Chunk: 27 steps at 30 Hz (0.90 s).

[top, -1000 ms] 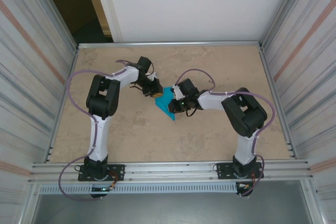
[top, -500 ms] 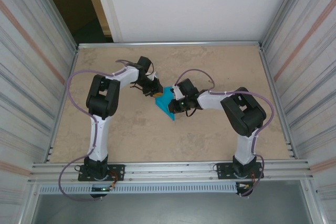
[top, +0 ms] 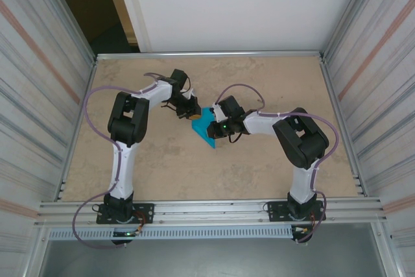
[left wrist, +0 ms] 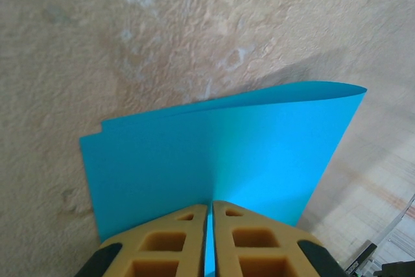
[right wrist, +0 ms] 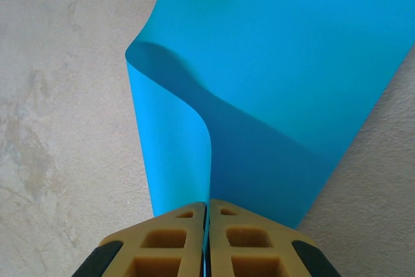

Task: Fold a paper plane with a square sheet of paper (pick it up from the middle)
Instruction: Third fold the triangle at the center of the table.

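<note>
Left end effector (left wrist: 209,207), curled cyan sheet (left wrist: 227,147)

- The top view looks steeply down from above and behind the arm bases (top: 123,209), far enough to take in the whole counter (top: 162,167);
- each wrist view looks along its own fingers (left wrist: 162,246), close over the counter;
- all three share the sheet of paper (top: 204,128) at mid-counter
</note>
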Each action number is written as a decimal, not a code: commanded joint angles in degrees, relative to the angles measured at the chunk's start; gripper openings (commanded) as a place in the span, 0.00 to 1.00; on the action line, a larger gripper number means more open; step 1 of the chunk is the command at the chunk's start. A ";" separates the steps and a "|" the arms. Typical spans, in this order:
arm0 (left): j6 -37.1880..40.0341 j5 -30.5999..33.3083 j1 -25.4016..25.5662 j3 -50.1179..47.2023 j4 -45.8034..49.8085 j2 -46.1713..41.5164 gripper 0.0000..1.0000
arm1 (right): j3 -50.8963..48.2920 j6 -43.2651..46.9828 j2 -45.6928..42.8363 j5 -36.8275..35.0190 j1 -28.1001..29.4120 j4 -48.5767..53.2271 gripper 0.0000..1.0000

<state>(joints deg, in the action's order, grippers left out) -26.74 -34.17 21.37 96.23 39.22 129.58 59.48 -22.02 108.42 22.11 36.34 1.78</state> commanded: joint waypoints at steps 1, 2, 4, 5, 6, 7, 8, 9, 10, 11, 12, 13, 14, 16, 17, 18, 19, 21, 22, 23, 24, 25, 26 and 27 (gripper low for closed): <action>1.41 2.72 0.34 0.48 2.87 2.34 0.12 | 1.51 0.66 1.00 -0.53 -0.41 1.25 0.09; 1.45 2.67 0.34 0.53 2.89 2.48 0.12 | 1.51 0.66 1.00 -0.57 -0.39 1.29 0.09; 1.52 2.66 0.34 0.54 2.97 2.49 0.12 | 1.46 0.67 1.07 -0.84 -0.39 1.34 0.09; 1.59 2.58 0.34 0.55 2.93 2.45 0.12 | 1.56 0.71 1.10 -0.81 -0.41 1.38 0.09; 1.59 2.58 0.33 0.54 2.92 2.50 0.12 | 1.60 0.66 1.21 -0.86 -0.44 1.47 0.09; 1.61 2.62 0.34 0.58 2.96 2.52 0.12 | 1.84 0.66 1.32 -1.01 -0.43 1.60 0.09; 1.61 2.51 0.30 0.54 2.97 2.51 0.12 | 1.95 0.66 1.37 -1.08 -0.40 1.73 0.09; 1.61 2.51 0.34 0.55 2.96 2.52 0.12 | 1.99 0.67 1.48 -1.17 -0.45 1.89 0.09; 1.60 2.53 0.30 0.58 2.97 2.46 0.12 | 2.25 0.69 1.57 -1.19 -0.39 2.06 0.09; 1.67 2.53 0.34 0.63 3.01 2.47 0.12 | 2.35 0.66 1.73 -1.27 -0.46 2.23 0.09; 1.62 2.45 0.35 0.63 2.99 2.45 0.12 | 2.57 0.73 1.83 -1.34 -0.41 2.33 0.09; 1.67 2.42 0.34 0.69 2.94 2.52 0.12 | 2.65 0.66 1.93 -1.41 -0.42 2.50 0.09; 1.63 2.38 0.34 0.75 2.97 2.50 0.12 | 2.79 0.73 2.02 -1.45 -0.40 2.59 0.09; 1.69 2.43 0.34 0.76 3.01 2.56 0.12 | 2.90 0.66 2.14 -1.54 -0.40 2.67 0.09; 1.63 2.34 0.35 0.79 3.05 2.58 0.12 | 2.92 0.66 2.13 -1.48 -0.41 2.70 0.09; 1.62 2.36 0.35 0.73 3.05 2.56 0.12 | 3.02 0.66 2.19 -1.43 -0.40 2.71 0.09; 1.65 2.35 0.34 0.89 3.05 2.60 0.12 | 2.99 0.66 2.21 -1.42 -0.43 2.78 0.09; 1.64 2.36 0.34 0.89 3.05 2.56 0.12 | 3.01 0.69 2.40 -1.54 -0.41 2.87 0.09; 1.62 2.35 0.34 0.85 3.05 2.59 0.12 | 3.01 0.71 2.47 -1.54 -0.39 2.92 0.09; 1.67 2.29 0.35 0.85 3.05 2.59 0.12 | 3.05 0.72 2.50 -1.54 -0.38 2.98 0.09; 1.64 2.27 0.34 0.86 3.05 2.61 0.12 | 3.15 0.75 2.63 -1.47 -0.39 3.05 0.09; 1.63 2.17 0.34 0.89 3.05 2.54 0.12 | 3.18 0.80 2.76 -1.51 -0.47 3.22 0.09; 1.69 2.11 0.34 0.89 2.99 2.53 0.12 | 3.16 0.83 2.84 -1.45 -0.47 3.29 0.09; 1.62 2.04 0.34 0.89 3.03 2.36 0.12 | 3.27 0.84 2.90 -1.36 -0.47 3.40 0.09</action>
<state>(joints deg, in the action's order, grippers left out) -26.52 -34.20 21.37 96.64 39.79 129.84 61.21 -22.02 109.97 20.99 36.29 3.55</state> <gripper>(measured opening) 0.124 0.091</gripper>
